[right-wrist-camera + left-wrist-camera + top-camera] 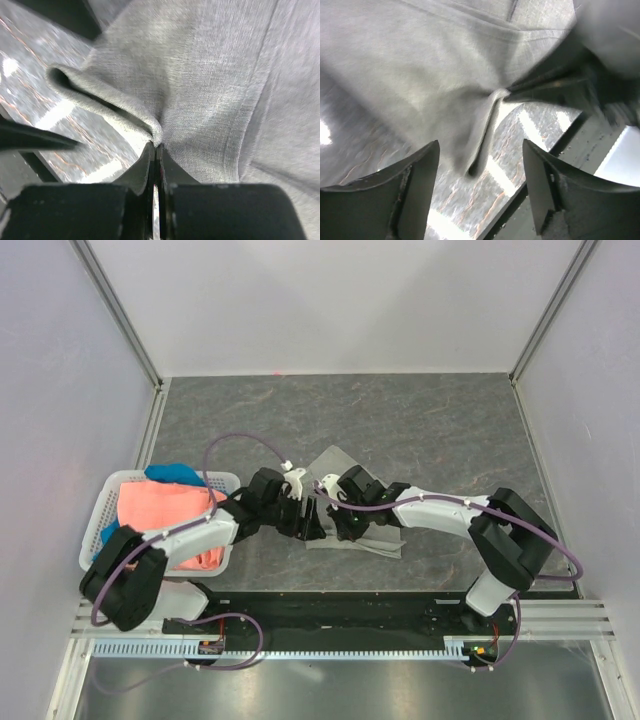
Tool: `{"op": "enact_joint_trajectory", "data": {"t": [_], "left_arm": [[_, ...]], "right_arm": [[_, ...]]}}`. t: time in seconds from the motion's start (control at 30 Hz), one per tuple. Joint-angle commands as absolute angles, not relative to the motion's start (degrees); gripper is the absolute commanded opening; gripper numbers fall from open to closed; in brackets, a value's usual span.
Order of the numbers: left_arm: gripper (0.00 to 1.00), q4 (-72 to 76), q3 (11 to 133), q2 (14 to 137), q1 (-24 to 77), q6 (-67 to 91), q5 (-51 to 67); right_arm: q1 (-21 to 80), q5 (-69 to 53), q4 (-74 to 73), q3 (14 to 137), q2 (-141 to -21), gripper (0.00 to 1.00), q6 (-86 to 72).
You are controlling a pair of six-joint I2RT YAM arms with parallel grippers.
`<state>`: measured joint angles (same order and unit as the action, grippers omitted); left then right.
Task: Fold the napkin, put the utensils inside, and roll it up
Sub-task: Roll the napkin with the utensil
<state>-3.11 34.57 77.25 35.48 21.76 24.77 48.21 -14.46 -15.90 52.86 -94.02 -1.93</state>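
The light grey napkin (337,462) lies bunched on the dark table at the centre, under both wrists. My right gripper (156,146) is shut on a raised fold of the napkin (215,90), pinching the cloth at its fingertips. My left gripper (480,147) stands open just beside it, and the hanging fold of the napkin (420,65) ends in front of its jaws without touching either one. In the left wrist view the right gripper (520,91) shows as a dark shape gripping the cloth edge. In the top view the two grippers, left (308,512) and right (334,512), almost meet. The utensils are out of view.
A white basket (108,502) stands at the left edge of the table, holding a coral-orange cloth (165,510) and a blue cloth (175,473). A metal rail (330,618) runs along the near edge by the arm bases. Pale walls close in the table on three sides.
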Motion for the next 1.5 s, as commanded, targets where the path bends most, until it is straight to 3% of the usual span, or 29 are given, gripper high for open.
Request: {"op": "enact_joint_trajectory", "data": {"t": [0.0,0.13,0.53,0.83,1.47], "left_arm": [[0.78,0.4,30.9,68.8,35.2,23.6,18.9],[0.83,2.5,27.1,63.9,35.2,24.8,18.1],[0.84,12.1,21.4,69.1,35.2,30.1,21.4],[0.74,14.5,19.9,72.8,35.2,30.4,20.1],[0.40,12.7,20.9,79.2,35.2,30.6,13.4]], "right_arm": [[46.8,-16.8,-22.3,53.6,-96.4,0.00,-2.7],[46.1,-17.5,-23.4,54.1,-97.9,0.00,-2.3],[44.3,-20.7,-23.7,54.4,-99.3,0.00,-3.1],[43.5,-22.3,-23.9,54.6,-99.6,0.00,-3.1],[43.2,-24.6,-23.8,54.8,-100.1,0.00,-3.3]]}}
